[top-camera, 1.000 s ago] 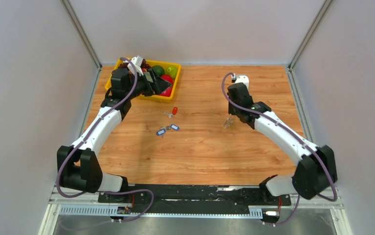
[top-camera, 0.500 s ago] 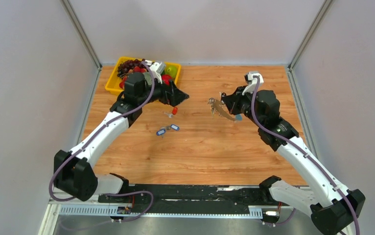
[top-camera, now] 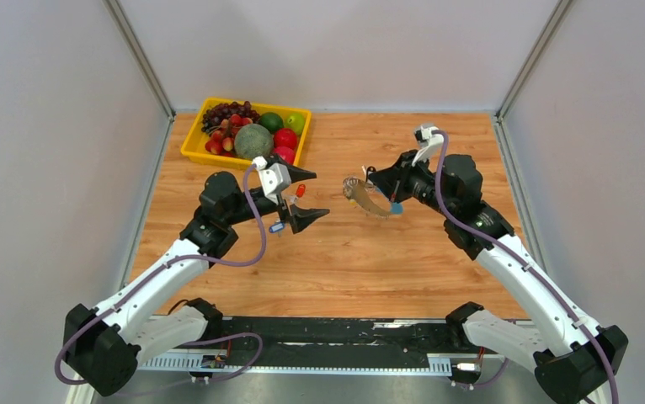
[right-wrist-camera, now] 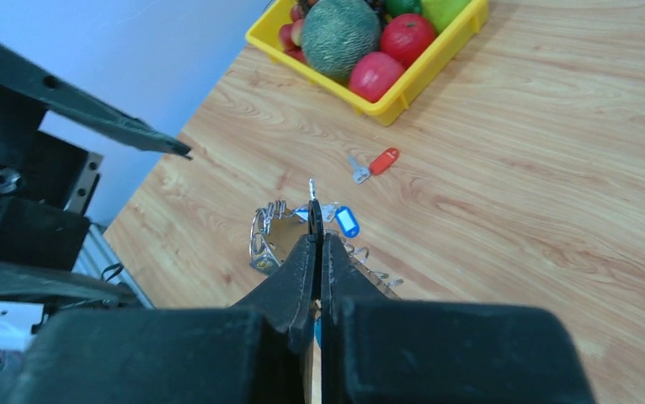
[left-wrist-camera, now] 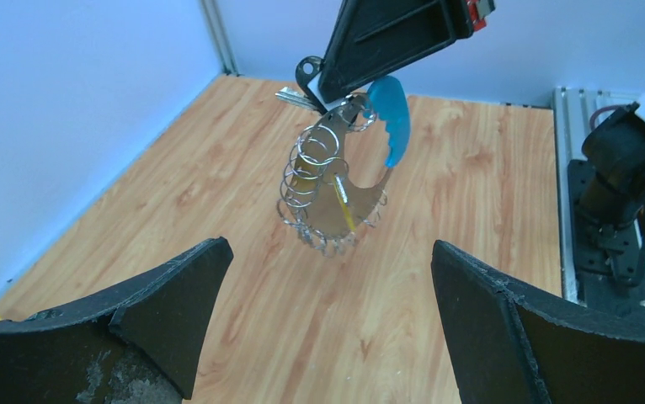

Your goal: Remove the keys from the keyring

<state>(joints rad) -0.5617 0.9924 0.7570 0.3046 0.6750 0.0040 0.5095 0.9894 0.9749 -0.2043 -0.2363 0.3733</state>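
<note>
The keyring (top-camera: 359,194) hangs in the air over the table's middle, a curved brown piece bristling with small silver wire rings and one bright blue curved strap (left-wrist-camera: 391,118). My right gripper (top-camera: 375,183) is shut on its top; in the right wrist view the gripper (right-wrist-camera: 317,244) is closed with the keyring (right-wrist-camera: 264,240) sticking out to the left of the tips. My left gripper (top-camera: 311,195) is open and empty, pointing at the keyring from the left, a short gap away. In the left wrist view the gripper (left-wrist-camera: 327,248) has its jaws wide apart, below the keyring (left-wrist-camera: 327,194).
A yellow tray (top-camera: 193,147) of fruit stands at the back left. Loose tagged keys lie on the wood under my left gripper: a red-tagged one (right-wrist-camera: 382,160) and a blue-tagged one (right-wrist-camera: 346,220). Grey walls close in the table on three sides.
My right gripper has lifted the keyring off the table and carried it left to the middle. My left arm has swung from the fruit tray towards the keyring, gripper open.
</note>
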